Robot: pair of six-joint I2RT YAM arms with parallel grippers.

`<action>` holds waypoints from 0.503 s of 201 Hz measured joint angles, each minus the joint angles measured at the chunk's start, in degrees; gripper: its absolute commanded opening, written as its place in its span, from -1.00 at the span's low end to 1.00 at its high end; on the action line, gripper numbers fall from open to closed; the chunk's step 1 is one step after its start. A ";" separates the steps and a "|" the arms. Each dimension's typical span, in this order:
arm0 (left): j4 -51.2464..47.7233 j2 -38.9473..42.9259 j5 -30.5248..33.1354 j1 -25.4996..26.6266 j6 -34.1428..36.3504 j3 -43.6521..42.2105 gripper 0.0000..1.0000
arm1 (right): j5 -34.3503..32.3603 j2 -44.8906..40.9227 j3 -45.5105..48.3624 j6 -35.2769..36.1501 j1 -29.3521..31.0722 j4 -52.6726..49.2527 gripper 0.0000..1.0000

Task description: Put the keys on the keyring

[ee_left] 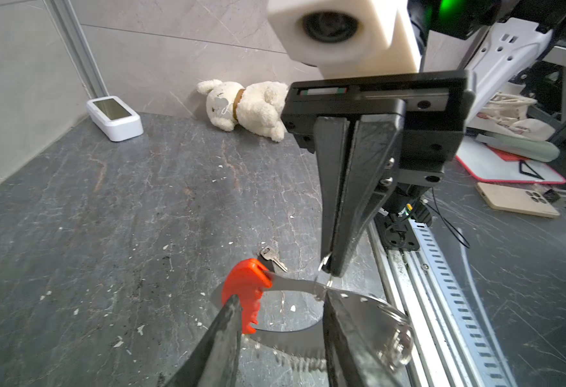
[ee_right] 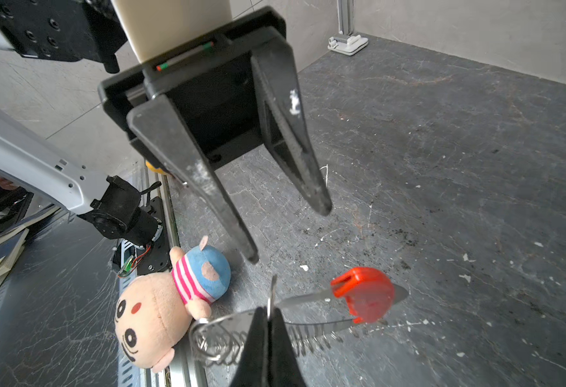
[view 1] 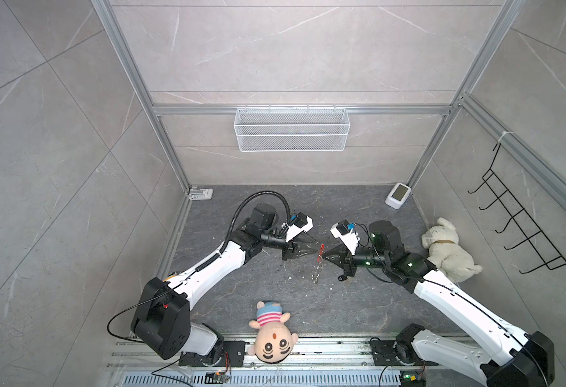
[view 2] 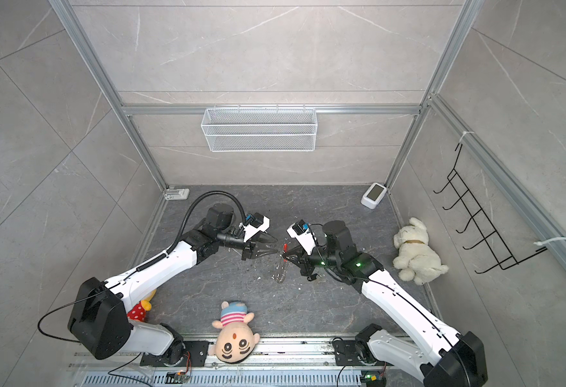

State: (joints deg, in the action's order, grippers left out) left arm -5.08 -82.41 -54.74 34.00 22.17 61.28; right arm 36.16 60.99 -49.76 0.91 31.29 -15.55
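Currently right gripper (ee_right: pixel 268 315) is clamped on keyring (ee_right: pixel 308 295), loop dangling above table (ee_right: pixel 476 167). Left gripper (ee_right: pixel 288 234) jaws apart, empty, near red segment (ee_right: pixel 363 293). Keys (ee_left: pixel 272 258) lie on table beneath. Risk: thin pinch slips, loop swings or drops.

Grey marble walls (view 1: pixel 291 50), dark stone floor (view 1: pixel 342 308)

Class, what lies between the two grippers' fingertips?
The red segment of the keyring, between left gripper and right gripper; both top views show it.
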 measured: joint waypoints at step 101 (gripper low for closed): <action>-3.28 -3.23 -6.75 0.00 -0.22 3.17 -0.61 | -0.07 1.70 -1.68 0.00 1.77 2.10 -1.00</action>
State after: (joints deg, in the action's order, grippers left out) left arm -8.36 -85.65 -61.49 34.00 21.96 64.45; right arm 36.10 62.70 -51.44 0.91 33.06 -13.45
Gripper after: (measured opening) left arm 0.205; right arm 0.047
